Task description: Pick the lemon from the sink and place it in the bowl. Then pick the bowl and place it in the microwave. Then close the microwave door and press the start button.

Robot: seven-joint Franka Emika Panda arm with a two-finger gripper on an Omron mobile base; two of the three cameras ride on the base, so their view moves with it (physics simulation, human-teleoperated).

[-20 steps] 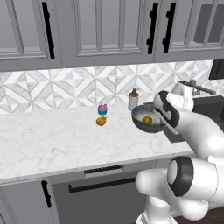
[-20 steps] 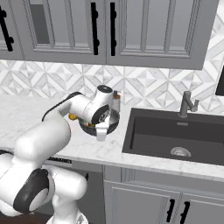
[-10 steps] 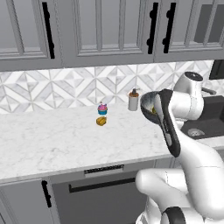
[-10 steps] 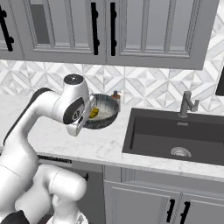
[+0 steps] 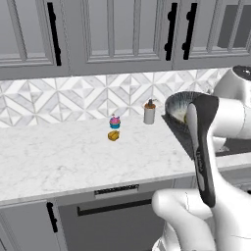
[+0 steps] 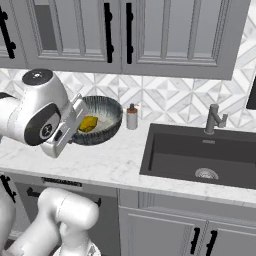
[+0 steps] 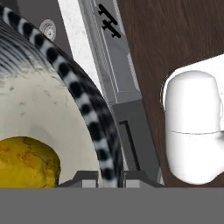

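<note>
Bowl with lemon held tilted above the counter, left of the sink.

In the right base view, left to right: your gripper (image 6: 75, 121) at centre left is clamped narrowly on the rim of the bowl (image 6: 106, 112), which is tipped toward the camera with the lemon (image 6: 88, 123) inside. Just right of it stands the soap dispenser (image 6: 132, 116), then the sink (image 6: 170, 155) with its faucet (image 6: 215, 119) at right. In the left base view, a small cupcake (image 5: 114, 121) and an orange item (image 5: 113, 136) sit mid-counter. In the hand view, the fingertips (image 7: 87, 178) straddle the striped rim.
</note>
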